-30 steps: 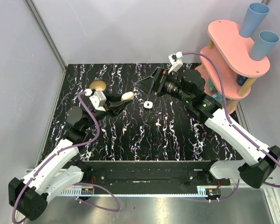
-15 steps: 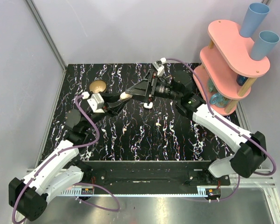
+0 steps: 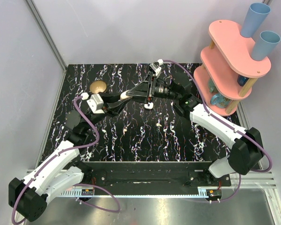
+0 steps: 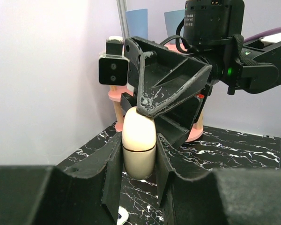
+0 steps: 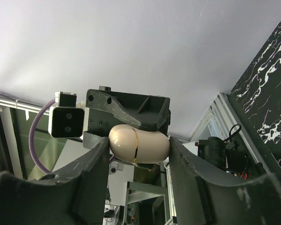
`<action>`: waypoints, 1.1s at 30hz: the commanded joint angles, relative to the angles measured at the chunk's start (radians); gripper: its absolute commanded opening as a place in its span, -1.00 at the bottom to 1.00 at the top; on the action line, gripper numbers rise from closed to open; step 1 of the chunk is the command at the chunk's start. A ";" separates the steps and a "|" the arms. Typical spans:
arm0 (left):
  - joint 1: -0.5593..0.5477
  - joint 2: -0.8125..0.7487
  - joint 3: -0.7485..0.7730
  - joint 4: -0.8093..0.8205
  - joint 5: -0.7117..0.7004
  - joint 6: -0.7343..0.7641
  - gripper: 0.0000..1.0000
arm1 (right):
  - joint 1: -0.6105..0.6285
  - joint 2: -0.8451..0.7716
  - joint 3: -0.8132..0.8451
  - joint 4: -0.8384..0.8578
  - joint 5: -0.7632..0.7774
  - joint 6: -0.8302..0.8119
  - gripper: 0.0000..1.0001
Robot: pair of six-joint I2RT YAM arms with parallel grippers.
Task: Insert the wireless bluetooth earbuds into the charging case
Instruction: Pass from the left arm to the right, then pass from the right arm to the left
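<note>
- Black, white-veined table (image 3: 178, 140), pale grey walls (image 3: 131, 28).
- One pink stand (image 3: 232, 56) at 2 o'clock, two blue cups (image 3: 254, 18); one brass bowl (image 3: 98, 86) at 10 o'clock.
- One cream charging case (image 4: 138, 133), mid-table, clenched by the left gripper (image 4: 138, 159).
- The right gripper (image 5: 138, 149) brackets the case; whether it is clenched I cannot tell.
- One earbud (image 3: 158, 124) at the case's 5 o'clock, another earbud (image 3: 126, 125) at 6.
- One white square piece (image 3: 149, 105).

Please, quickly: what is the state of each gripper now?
Left gripper: closed on the cream oval object.
Right gripper: around the same object's end; grip cannot be told.
</note>
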 commanded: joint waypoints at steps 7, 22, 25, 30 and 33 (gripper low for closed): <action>-0.002 0.001 0.015 0.009 -0.024 -0.003 -0.45 | -0.014 0.008 0.004 0.157 -0.054 0.078 -0.39; -0.003 0.000 -0.017 0.105 -0.055 -0.040 0.01 | -0.024 0.017 -0.036 0.268 -0.046 0.159 -0.53; -0.005 0.003 -0.020 0.145 -0.066 -0.054 0.01 | -0.024 0.020 -0.041 0.269 -0.043 0.164 -0.53; -0.006 0.018 -0.014 0.175 -0.061 -0.063 0.03 | -0.027 0.027 -0.047 0.272 -0.040 0.173 -0.55; -0.009 0.023 -0.014 0.185 -0.058 -0.069 0.03 | -0.026 0.029 -0.050 0.271 -0.039 0.173 -0.56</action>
